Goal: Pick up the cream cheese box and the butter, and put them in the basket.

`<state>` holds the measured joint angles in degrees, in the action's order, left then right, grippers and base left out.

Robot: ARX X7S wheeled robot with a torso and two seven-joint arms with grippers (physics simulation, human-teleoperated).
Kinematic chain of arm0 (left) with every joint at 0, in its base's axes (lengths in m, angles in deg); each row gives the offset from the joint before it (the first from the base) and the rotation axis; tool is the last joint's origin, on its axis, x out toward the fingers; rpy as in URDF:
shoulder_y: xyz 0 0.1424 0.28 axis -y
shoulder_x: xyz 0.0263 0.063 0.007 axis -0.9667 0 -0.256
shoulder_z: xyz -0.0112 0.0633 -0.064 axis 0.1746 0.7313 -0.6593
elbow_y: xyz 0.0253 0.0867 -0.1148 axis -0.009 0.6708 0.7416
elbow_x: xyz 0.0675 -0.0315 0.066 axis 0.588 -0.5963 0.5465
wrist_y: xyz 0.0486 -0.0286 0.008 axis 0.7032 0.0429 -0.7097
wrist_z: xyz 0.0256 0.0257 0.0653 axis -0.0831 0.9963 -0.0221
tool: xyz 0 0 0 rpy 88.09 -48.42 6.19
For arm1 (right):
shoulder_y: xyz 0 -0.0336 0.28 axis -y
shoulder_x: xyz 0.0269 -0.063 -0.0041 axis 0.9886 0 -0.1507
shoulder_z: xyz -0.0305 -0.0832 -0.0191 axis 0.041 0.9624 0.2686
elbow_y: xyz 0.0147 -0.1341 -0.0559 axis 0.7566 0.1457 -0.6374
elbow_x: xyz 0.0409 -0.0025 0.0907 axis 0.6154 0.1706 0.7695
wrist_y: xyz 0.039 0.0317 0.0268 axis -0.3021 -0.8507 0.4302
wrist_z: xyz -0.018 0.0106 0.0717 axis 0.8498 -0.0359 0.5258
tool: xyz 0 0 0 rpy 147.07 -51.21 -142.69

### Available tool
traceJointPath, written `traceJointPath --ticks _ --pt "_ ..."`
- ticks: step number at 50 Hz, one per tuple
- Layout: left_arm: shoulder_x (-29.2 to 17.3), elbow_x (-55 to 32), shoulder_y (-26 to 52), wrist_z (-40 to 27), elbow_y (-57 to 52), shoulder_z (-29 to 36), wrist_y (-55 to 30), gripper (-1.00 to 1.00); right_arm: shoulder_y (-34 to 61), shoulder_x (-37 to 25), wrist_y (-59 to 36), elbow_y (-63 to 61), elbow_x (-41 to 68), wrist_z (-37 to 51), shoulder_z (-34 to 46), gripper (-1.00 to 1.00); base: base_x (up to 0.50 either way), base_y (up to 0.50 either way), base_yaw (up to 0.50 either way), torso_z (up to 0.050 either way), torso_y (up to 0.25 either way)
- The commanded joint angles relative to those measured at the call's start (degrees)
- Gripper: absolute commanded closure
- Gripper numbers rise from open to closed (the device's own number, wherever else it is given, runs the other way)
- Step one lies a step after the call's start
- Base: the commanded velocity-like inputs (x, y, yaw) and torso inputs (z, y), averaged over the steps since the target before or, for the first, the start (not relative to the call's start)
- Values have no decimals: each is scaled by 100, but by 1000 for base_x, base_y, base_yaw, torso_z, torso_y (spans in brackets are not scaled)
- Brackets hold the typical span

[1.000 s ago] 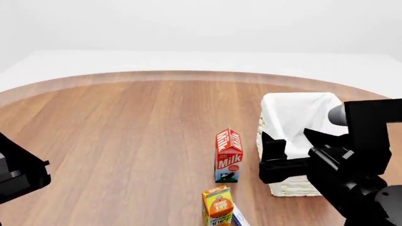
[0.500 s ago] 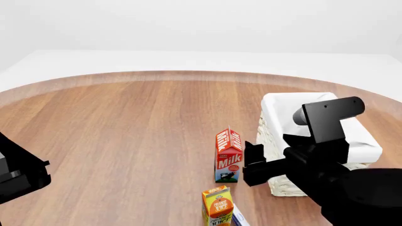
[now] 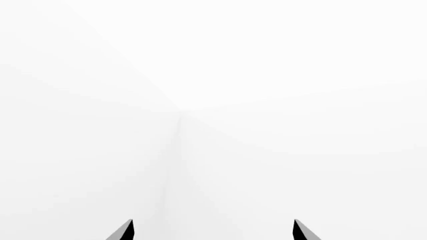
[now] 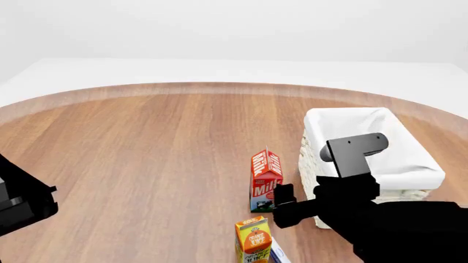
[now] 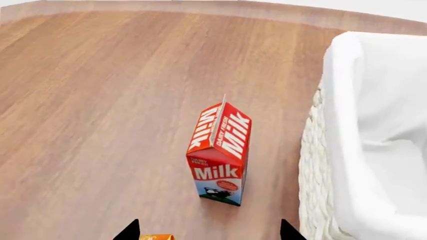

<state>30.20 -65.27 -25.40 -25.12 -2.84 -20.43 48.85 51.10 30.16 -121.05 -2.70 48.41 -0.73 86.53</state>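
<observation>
The right gripper [image 5: 208, 235] hangs with its two fingertips [image 5: 128, 231] spread wide and nothing between them; ahead of them the milk carton [image 5: 220, 152] stands upright on the wooden table [image 4: 146, 148], and the basket [image 5: 373, 135] sits just to the outer side of the right-hand tip. In the head view the orange juice carton [image 4: 254, 239] stands nearer the robot than the milk, just beside the gripper's near finger. The left gripper [image 3: 212, 232] is also parted wide and empty, facing blank white. Neither the butter nor the cream cheese box can be made out.
</observation>
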Motion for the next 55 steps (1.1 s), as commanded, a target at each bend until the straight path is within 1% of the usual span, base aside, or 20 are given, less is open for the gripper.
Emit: traceJointPath --ticks 1,11,40,55 --pt "94 33 2 103 2 -154 -44 -100 -303 18 56 186 -401 -296 -32 -100 0 0 0 0 0" --pt "72 46 -9 80 -10 -135 -49 -100 -575 -128 140 242 -597 -396 -27 -100 0 0 0 0 0" --pt "16 57 -31 23 16 -79 -18 -100 -1083 -173 322 705 -1305 -857 213 -100 0 0 0 0 0" --pt "-11 65 -35 -9 10 -48 -22 -100 -1296 -188 408 801 -1503 -983 311 -100 0 0 0 0 0"
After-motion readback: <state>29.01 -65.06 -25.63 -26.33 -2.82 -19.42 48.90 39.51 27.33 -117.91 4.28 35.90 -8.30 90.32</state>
